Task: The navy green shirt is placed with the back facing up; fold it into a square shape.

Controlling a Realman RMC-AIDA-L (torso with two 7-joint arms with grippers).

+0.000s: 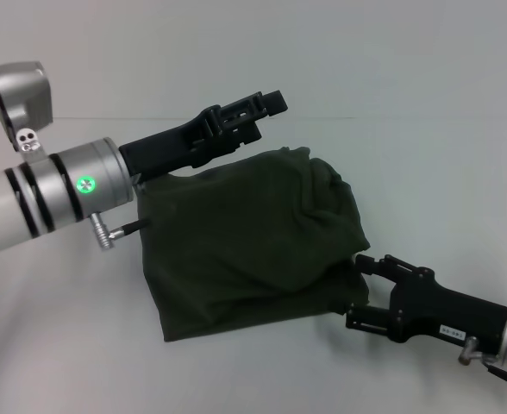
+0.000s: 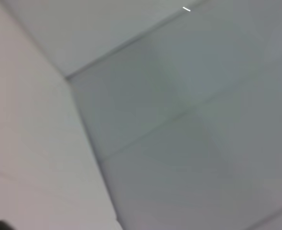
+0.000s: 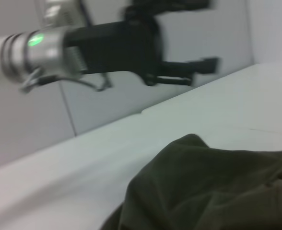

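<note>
Your left gripper [image 1: 266, 102] hangs raised above the table [image 1: 64, 345], past the shirt's far left corner, its fingers [image 3: 205, 64] spread apart and holding nothing; the arm reaches in from the left edge at a slant. The navy green shirt [image 1: 245, 241] lies mid-table, folded into a rough, rumpled square with a bunched ridge along its right side. Your right gripper [image 1: 370, 263] comes in low from the right near corner, its tips at the shirt's near right edge; it is open and not yet gripping the cloth.
</note>
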